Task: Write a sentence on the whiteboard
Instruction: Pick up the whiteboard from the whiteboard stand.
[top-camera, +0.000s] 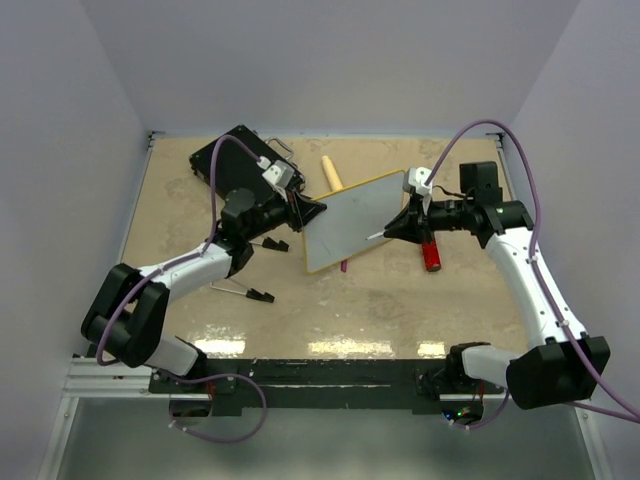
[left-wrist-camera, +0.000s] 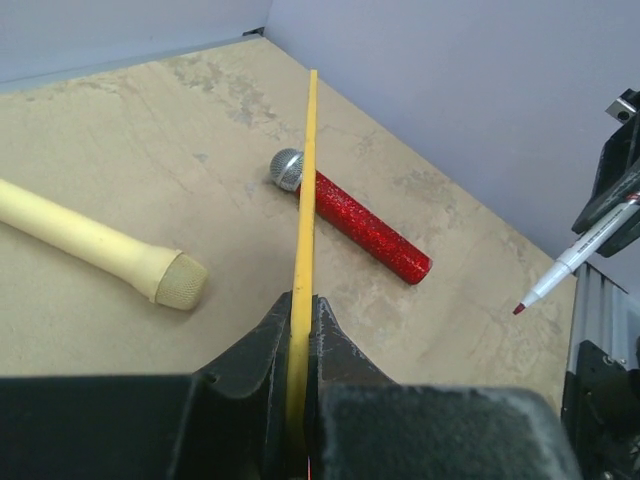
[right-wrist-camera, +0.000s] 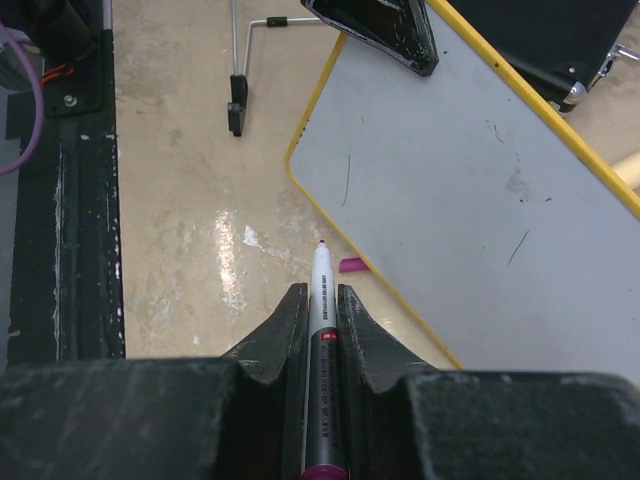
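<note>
The whiteboard (top-camera: 355, 220) is a white board with a thin yellow frame, held tilted up off the table. My left gripper (top-camera: 305, 212) is shut on its left edge; in the left wrist view the yellow frame (left-wrist-camera: 305, 200) runs edge-on out of my left gripper (left-wrist-camera: 300, 300). My right gripper (top-camera: 392, 230) is shut on an uncapped marker (right-wrist-camera: 322, 300), whose tip hangs just off the board's lower edge (right-wrist-camera: 400, 300), apart from it. The board's face (right-wrist-camera: 480, 200) shows only a few faint dark strokes. The sentence is not in view.
A magenta marker cap (right-wrist-camera: 352, 265) lies on the table below the board. A red glitter microphone (left-wrist-camera: 365, 225) lies to the right of the board and a cream microphone (left-wrist-camera: 100, 245) behind it. A black case (top-camera: 225, 160) sits back left; a wire stand (top-camera: 245, 290) lies near the left arm.
</note>
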